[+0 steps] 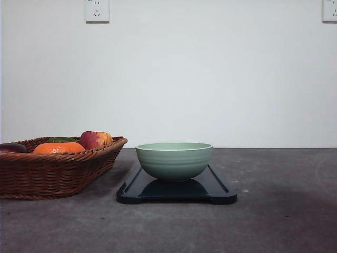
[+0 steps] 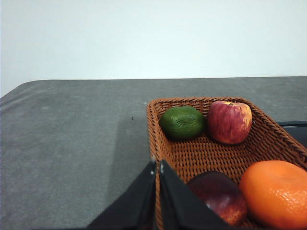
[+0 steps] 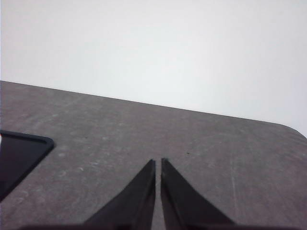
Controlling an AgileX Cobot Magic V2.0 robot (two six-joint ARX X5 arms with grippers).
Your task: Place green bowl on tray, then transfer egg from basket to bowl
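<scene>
Grey bench (image 1: 274, 221): bowl (image 1: 174, 161) sits on tray (image 1: 221, 192), so egg (image 2: 218, 194) is next, just beyond left fingers (image 2: 158, 165), pressed together above basket (image 2: 158, 143); they must open. Right fingers (image 3: 158, 163) closed, idle.

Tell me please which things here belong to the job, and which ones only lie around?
Job: green bowl, tray, basket, egg.
Lying about: apple, orange, green fruit, wall sockets.
</scene>
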